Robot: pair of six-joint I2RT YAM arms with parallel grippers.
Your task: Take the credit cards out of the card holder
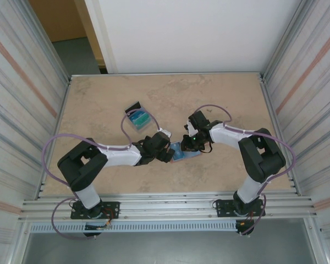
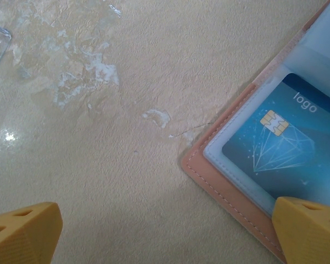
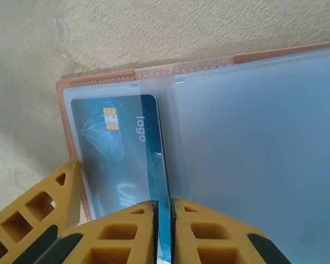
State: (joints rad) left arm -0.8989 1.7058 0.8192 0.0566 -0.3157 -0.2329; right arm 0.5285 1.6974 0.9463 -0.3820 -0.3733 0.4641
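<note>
On the table (image 1: 99,99), the card holder (image 3: 253,137) lies open, midway between the side edges and nearer the near edge. A card pile (image 1: 138,119) sits beyond it, toward the centre. The left gripper (image 2: 165,236) stands spread wide over the holder's corner. The right gripper (image 3: 164,208) stands slightly open over a blue card's edge.

white-link, black-joint left arm (image 1: 118,154), matching right arm (image 1: 236,135); lilac cables (image 1: 48,151) looped outside each, black base plates (image 1: 94,210); left gripper (image 2: 166,206), right gripper (image 3: 163,206): yellow-orange plastic fingers (image 3: 121,231), triangular lattice cut-outs, dark pads
</note>
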